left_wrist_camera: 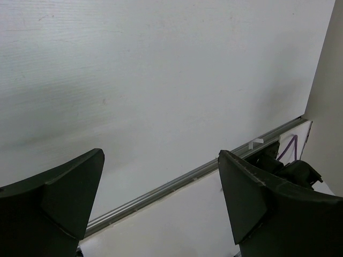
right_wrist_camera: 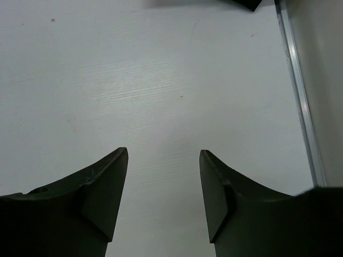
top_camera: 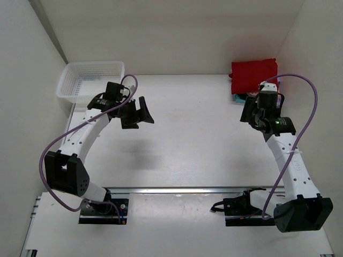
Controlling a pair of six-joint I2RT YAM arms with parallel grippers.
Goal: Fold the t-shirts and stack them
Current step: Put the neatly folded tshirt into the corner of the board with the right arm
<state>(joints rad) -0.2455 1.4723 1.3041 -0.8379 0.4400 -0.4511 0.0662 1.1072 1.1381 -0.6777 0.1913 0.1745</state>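
Though near the right pincer (top_camera: pixel 248 111), t-shirts (top_camera: pixel 253 75) behind it

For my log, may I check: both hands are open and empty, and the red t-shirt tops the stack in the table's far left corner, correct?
No: the top external view shows the red t-shirt topping the stack in the far right corner. The left hand and right hand are open and empty.

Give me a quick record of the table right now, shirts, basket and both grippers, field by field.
Red shirt: folded, on top, far right corner of the table
Pile underneath: teal and pink edges peek out
Basket: white mesh, far left corner
Left gripper: open, holding nothing, over bare table
Right gripper: open, holding nothing, beside the pile
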